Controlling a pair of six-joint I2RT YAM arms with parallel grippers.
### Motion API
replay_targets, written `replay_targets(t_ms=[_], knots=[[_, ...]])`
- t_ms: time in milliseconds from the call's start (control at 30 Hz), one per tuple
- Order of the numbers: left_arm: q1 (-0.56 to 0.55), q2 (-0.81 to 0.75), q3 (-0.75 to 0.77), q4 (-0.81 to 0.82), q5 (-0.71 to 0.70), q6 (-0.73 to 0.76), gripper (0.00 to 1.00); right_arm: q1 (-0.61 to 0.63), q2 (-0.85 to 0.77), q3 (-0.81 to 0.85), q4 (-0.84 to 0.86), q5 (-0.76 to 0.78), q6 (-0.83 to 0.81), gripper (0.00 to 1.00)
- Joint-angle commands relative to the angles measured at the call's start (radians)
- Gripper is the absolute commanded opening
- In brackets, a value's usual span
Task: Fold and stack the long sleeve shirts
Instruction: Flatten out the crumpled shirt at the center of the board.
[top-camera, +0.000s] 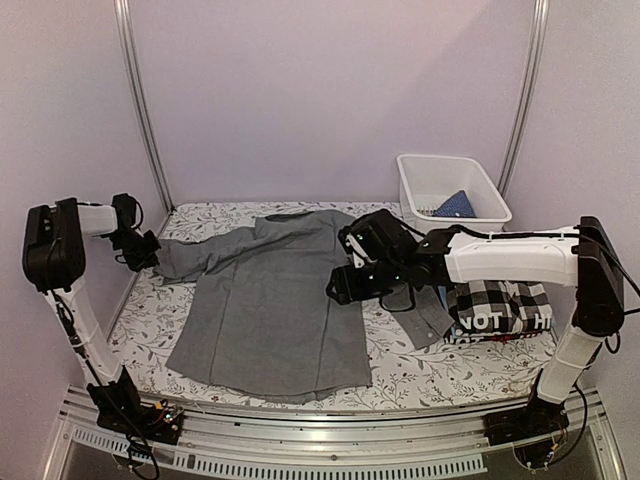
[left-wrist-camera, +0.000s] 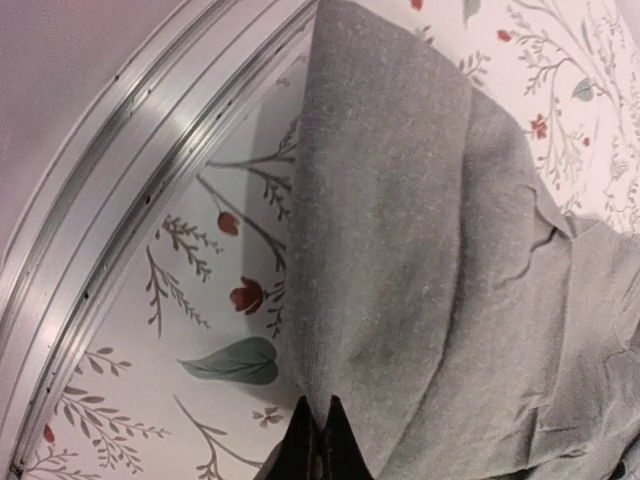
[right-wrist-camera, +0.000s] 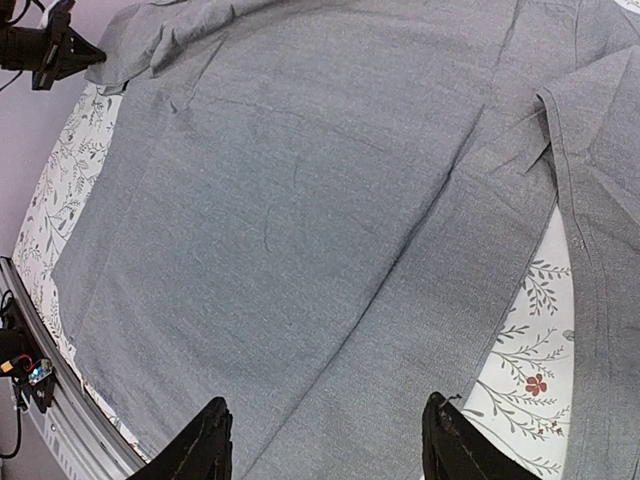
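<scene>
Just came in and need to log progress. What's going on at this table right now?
A grey button-up shirt lies spread on the floral table. The left end effector is shut on its sleeve end near the left edge; the right end effector hangs open over the shirt's other side. At the right, a folded checked shirt sits on a dark lettered shirt; a blue garment is in the white basket.
</scene>
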Motion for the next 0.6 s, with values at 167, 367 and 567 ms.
replay_targets(t_ms=[167,367,567], knots=[[0.003,-0.014,0.289,0.004,-0.057,0.089,0.0,0.003,0.067,0.097,0.06,0.037,0.002,0.63],[0.001,0.074,0.459,-0.027,-0.07,0.07,0.0,-0.047,0.198,0.2,0.079,-0.025,-0.003,0.64],[-0.005,0.122,0.463,-0.035,-0.031,0.036,0.0,-0.114,0.289,0.273,0.108,-0.11,0.002,0.64]])
